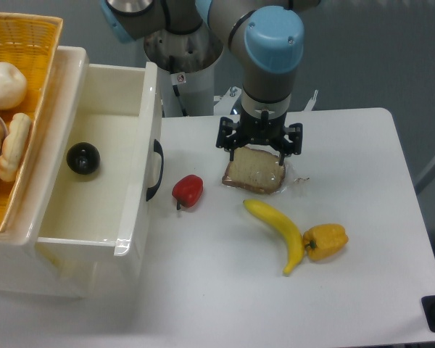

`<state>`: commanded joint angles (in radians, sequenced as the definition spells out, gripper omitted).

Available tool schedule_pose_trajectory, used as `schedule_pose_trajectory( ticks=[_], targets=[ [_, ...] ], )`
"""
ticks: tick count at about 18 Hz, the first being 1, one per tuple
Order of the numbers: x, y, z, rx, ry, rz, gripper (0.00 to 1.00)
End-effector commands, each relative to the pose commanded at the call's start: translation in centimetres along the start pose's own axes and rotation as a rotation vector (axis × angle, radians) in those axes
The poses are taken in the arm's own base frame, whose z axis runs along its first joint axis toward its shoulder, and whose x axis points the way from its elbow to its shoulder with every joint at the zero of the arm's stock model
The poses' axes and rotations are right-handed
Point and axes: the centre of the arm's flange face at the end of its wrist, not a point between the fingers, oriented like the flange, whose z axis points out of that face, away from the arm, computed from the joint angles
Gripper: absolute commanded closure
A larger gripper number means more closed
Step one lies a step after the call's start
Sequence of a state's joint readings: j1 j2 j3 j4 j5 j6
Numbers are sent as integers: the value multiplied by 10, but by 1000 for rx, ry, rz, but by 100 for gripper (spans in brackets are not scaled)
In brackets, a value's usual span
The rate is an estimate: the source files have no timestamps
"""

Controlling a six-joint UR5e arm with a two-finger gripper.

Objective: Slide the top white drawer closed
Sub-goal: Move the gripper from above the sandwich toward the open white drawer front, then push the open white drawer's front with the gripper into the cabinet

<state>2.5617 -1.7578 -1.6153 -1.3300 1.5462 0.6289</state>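
Partly hidden: bread slice behind jaws; top white drawer open.

So my white table has bread around center, a red pepper at its 9 o'clock, then a banana touching a yellow pepper toward 5 o'clock.

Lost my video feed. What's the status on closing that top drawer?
Gripper high above the table, jaws open. Top drawer fully open, black ball inside. Red pepper near its handle.
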Motion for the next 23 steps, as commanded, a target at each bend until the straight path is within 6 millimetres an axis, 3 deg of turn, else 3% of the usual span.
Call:
schedule_pose_trajectory(
  ticks=[6,11,16,23],
  targets=[
    [2,-6,30,-44,25,-74,0],
    [23,-25,67,-102,63,-155,0],
    [53,-35,77,-107,100,-115,0],
    [74,-43,91,-120,128,-76,0]
  ],
)
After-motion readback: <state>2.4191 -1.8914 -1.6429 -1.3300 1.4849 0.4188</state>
